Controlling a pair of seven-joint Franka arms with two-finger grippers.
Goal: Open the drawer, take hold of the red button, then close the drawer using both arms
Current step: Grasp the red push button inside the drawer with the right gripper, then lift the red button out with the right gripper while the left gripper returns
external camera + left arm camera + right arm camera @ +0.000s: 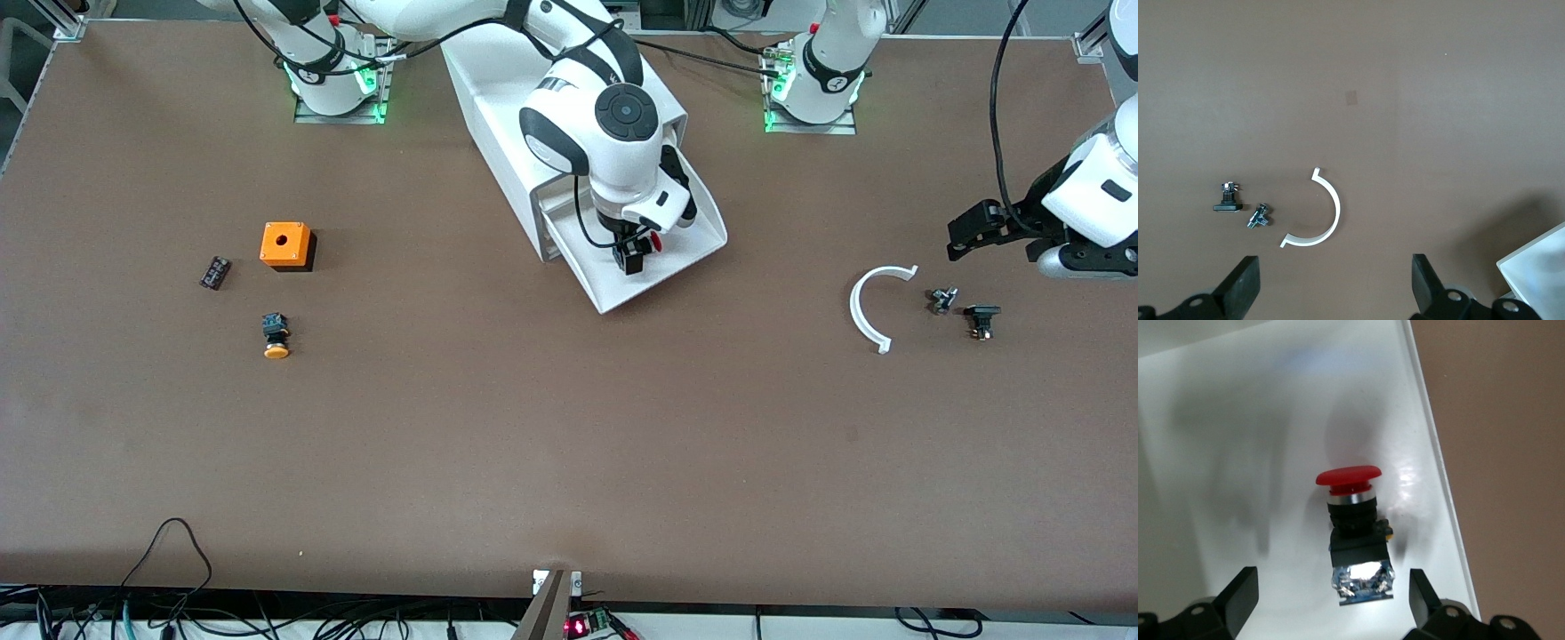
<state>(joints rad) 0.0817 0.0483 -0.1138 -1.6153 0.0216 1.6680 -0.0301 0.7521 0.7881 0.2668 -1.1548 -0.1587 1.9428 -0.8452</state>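
Note:
The lowest drawer [662, 283] is pulled out of the white cabinet [498, 107]. The red-capped button [655, 241] lies on its side in it, near the rim toward the left arm's end. My right gripper [631, 258] hangs low over the drawer. In the right wrist view, the right gripper [1333, 588] is open, with a finger on either side of the button's [1351, 520] metal-tipped base, not touching it, over the drawer floor [1238, 453]. My left gripper [965, 236] waits open and empty above the table at the left arm's end, also shown in the left wrist view [1336, 273].
An orange box with a hole [286, 244], a yellow-capped button [276, 336] and a small black part [214, 272] lie toward the right arm's end. A white curved strip [867, 307] and two small dark parts [942, 300] [981, 320] lie under the left gripper.

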